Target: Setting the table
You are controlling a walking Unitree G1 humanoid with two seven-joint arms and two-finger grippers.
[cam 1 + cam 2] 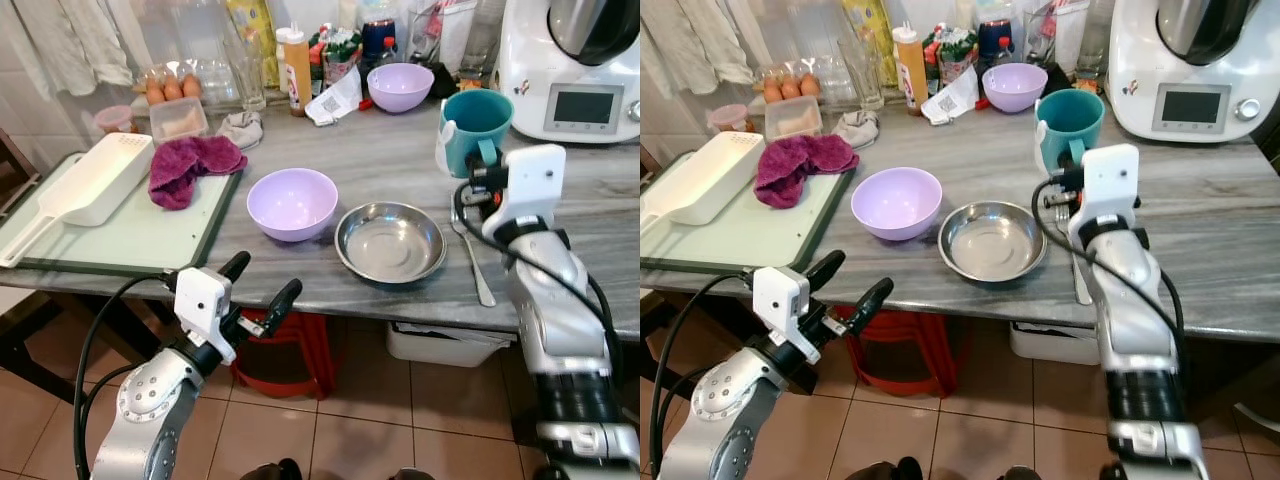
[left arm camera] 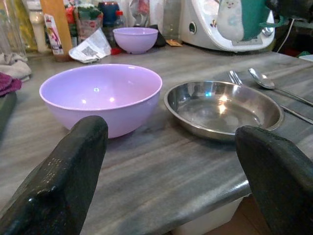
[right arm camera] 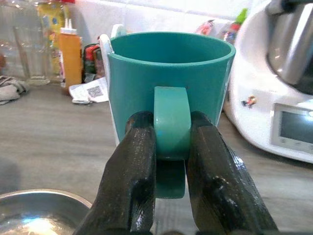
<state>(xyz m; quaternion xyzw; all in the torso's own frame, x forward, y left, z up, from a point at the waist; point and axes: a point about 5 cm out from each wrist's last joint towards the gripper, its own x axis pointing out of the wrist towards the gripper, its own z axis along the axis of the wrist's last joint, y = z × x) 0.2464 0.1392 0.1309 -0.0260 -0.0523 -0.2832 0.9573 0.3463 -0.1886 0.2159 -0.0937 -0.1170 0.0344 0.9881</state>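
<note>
grey stone counter (image 1: 360, 160) holds a steel dish (image 1: 390, 241) near its front edge, spoon (image 1: 472, 258) beside it. right gripper (image 3: 168, 147) has its jaws clamped on the teal mug's (image 1: 478, 126) handle. left gripper (image 1: 260, 282), jaws apart, hovers just in front of the front edge.

Bowl (image 1: 292, 203) left of dish (image 1: 390, 241), spoon (image 1: 473, 259) right, mug (image 1: 474, 128) behind, all but mug on counter (image 1: 390, 160).
</note>
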